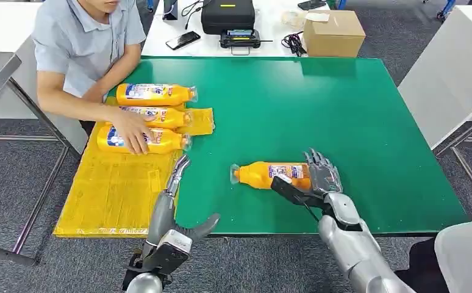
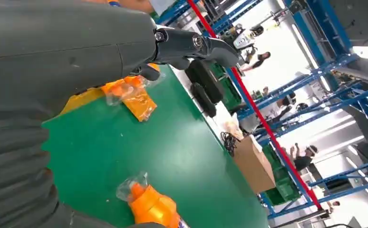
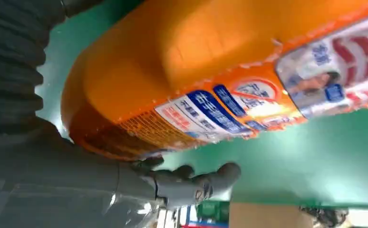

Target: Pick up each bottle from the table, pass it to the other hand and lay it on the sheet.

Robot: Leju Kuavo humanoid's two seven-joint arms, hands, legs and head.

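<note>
I see the right hand [image 1: 316,180] at the base of a bottle [image 1: 270,175] lying on its side on the green table [image 1: 343,110], cap toward the sheet [image 1: 108,195]. The fingers lie over the far side of the base and the thumb against the near side; I cannot tell whether they are clamped or only touching. In the right wrist view the bottle [image 3: 229,80] sits close against the palm. My left hand [image 1: 175,207] hovers at the table's near edge beside the sheet, fingers apart, holding nothing. Three bottles [image 1: 154,116] lie side by side at the sheet's far end. A person's hand [image 1: 130,131] rests on the nearest one.
</note>
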